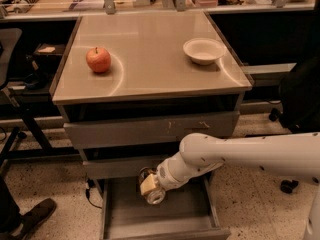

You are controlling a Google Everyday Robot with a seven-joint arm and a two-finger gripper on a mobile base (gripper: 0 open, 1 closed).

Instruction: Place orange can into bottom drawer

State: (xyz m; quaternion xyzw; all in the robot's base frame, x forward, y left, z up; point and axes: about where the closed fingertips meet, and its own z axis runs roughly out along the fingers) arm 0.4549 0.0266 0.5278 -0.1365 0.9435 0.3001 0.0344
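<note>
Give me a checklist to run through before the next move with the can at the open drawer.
1. Bottom drawer pulled open: ok.
2. Orange can at the pincer, inside the drawer's side walls and towards its back: ok.
3. Can resting on the drawer floor: cannot tell.
4. Wrist clear of the middle drawer front just above it: cannot tell.
5. Apple and white bowl on the tabletop, well away from the arm: ok.
</note>
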